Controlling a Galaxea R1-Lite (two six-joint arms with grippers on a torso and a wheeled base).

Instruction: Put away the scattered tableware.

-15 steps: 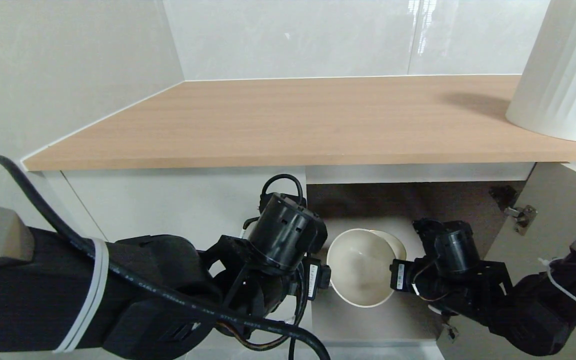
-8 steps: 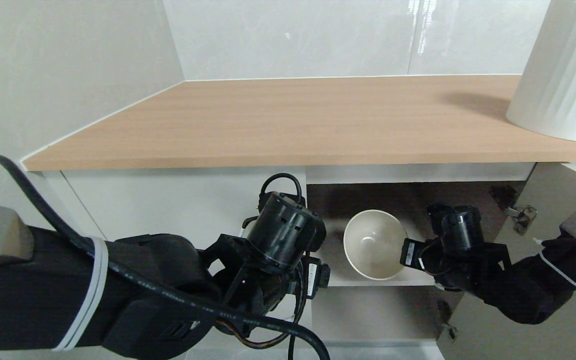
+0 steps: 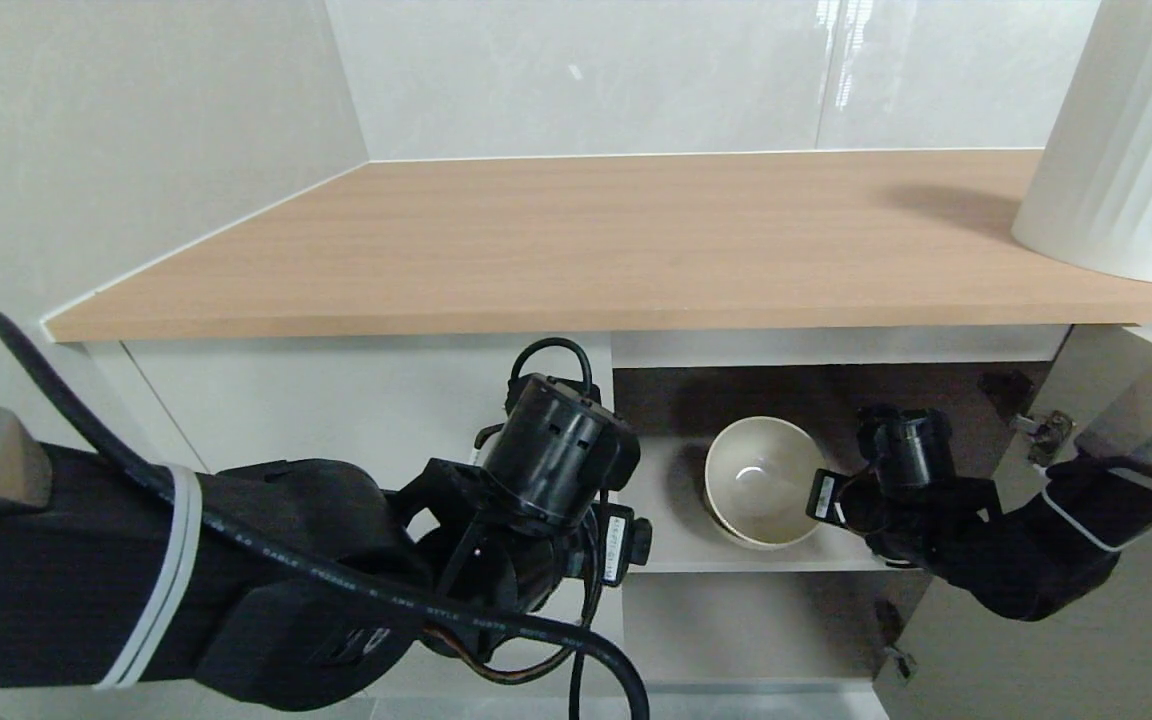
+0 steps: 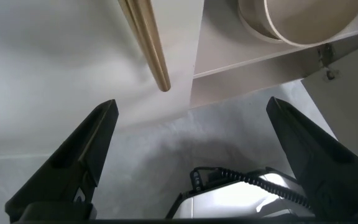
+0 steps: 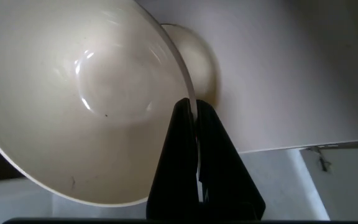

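Note:
A cream bowl [image 3: 758, 478] sits tilted over the shelf [image 3: 671, 545] inside the open cabinet, its opening facing up toward me. My right gripper [image 3: 818, 497] is shut on its right rim. In the right wrist view the fingers [image 5: 194, 162] clamp the bowl [image 5: 92, 93] by its rim. A second rounded cream shape [image 5: 199, 57] lies under it; I cannot tell if it is another bowl. My left gripper [image 4: 188, 109] hangs open and holds nothing, in front of the cabinet to the left of the bowl [image 4: 309, 25].
A wooden countertop [image 3: 586, 240] runs above the cabinet, with a tall white ribbed vessel [image 3: 1126, 150] at its right end. The cabinet's right door [image 3: 1126, 410] stands open; the left door [image 3: 356, 410] is closed. A lower shelf [image 3: 736, 630] lies beneath.
My right gripper has carried the bowl deeper into the cabinet, to over the shelf. The left arm has stayed almost in place.

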